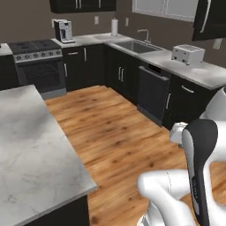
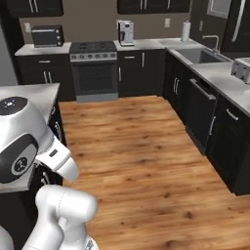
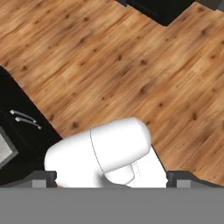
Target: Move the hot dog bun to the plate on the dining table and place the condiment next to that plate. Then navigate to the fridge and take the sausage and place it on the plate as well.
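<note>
Two base views set behind the arm, aimed forward and down, wood floor (image 1: 114,132), stove (image 2: 95,68) and sink bench (image 1: 176,66) shared, hand view directed steeply at the floor.

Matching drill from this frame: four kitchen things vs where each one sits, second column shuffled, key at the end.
Things:
1. toaster
2. coffee machine
3. paper towel roll
4. microwave

Places:
A. counter just right of the stove
B. counter corner, left of the sink
C. counter left of the stove, in the right base view
D. counter right of the sink, above the black cabinets

Pairs: 1-D, 2-A, 3-B, 4-C
</note>
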